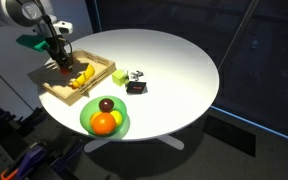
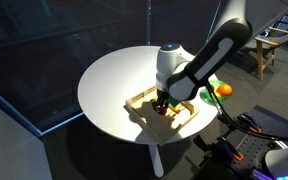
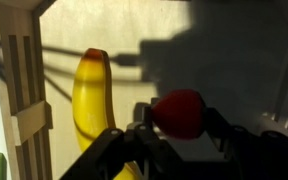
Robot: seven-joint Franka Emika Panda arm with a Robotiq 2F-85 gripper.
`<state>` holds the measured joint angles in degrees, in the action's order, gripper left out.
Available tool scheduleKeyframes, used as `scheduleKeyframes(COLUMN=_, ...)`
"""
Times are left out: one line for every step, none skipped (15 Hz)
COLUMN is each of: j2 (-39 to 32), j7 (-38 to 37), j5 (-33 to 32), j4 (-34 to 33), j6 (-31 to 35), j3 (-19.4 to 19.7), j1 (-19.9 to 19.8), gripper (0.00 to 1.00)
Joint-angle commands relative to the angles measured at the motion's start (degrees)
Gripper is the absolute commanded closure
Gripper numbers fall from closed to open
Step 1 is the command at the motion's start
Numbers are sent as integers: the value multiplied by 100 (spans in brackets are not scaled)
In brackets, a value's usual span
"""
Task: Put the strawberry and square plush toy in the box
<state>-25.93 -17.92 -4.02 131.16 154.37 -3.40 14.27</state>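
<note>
1. Carrying everything, the bench has the box by its edge, within reach.
2. My tool hangs low inside, clamped on the strawberry, I'd say for a gentle drop.
3. The square plush toy lies outside, awaiting its turn.

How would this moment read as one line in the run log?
end effector: shut on strawberry | position: over box, beside banana | plush toy: on table, outside box
</note>
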Motion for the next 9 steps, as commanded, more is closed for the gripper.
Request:
scheduleKeyframes(j2=-82, j7=10, j5=-92, j4=-128, j6=14, j3=132, j1=110, gripper=28)
scheduleKeyframes(j2=-87, j7=9, j5=-94, j4=-133, j6=11, j3=141, j1=115, gripper=19)
scheduleKeyframes(j2=-89, j7=7, j5=-96, j4=-136, j6=6, j3=148, j1=118, gripper=12)
scheduleKeyframes(j2=-86, j7=3, j5=-99, j4=-137, j6=5, j3=154, j1=124, gripper=5)
scheduleKeyframes(j2=-87, j7=-4, j5=-105, j4=-144, j6=-4, j3=165, j1=135, gripper=0)
scheduleKeyframes(j2=-79, j7=2, j5=-89, j4=-147, j6=-31, j3=164, j1=135, gripper=0)
scheduleKeyframes(j2=-65, j7=-4, j5=-89, j4=-145, j6=-56, j3=171, j1=146, gripper=0)
scheduleKeyframes(j2=-27, j7=1, j5=-91, j4=-123, j6=-67, j3=172, j1=155, gripper=0)
scheduleKeyframes(j2=10, j7=-4, j5=-80, j4=-104, j6=-90, j3=168, j1=159, gripper=0)
